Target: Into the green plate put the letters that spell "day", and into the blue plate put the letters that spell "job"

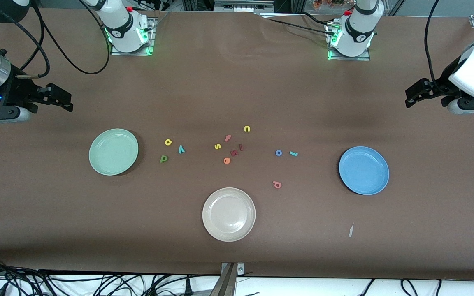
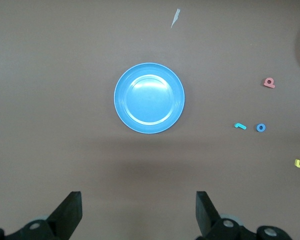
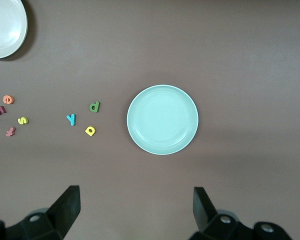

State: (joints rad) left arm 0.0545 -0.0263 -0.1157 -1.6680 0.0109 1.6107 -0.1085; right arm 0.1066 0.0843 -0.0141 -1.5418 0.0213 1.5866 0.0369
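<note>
The green plate (image 1: 113, 151) (image 3: 162, 119) lies toward the right arm's end of the table. Beside it sit the dark green d (image 1: 163, 158) (image 3: 94, 106), yellow a (image 1: 168, 142) (image 3: 90, 131) and teal y (image 1: 182, 149) (image 3: 71, 119). The blue plate (image 1: 363, 170) (image 2: 149, 98) lies toward the left arm's end, with the teal j (image 1: 293, 153) (image 2: 240, 126), blue o (image 1: 278, 153) (image 2: 261, 127) and pink b (image 1: 277, 184) (image 2: 269, 82) beside it. Both plates are empty. My right gripper (image 1: 61, 99) (image 3: 136, 207) and left gripper (image 1: 413, 97) (image 2: 139, 210) hang open and empty over bare table at their ends.
A beige-white plate (image 1: 228, 214) (image 3: 5, 25) sits nearest the front camera. Mid-table lie a yellow s (image 1: 217, 146), pink f (image 1: 228, 138), yellow n (image 1: 247, 128), orange e (image 1: 226, 160) and two small dark red letters (image 1: 237, 150). A paper scrap (image 1: 351, 230) lies near the blue plate.
</note>
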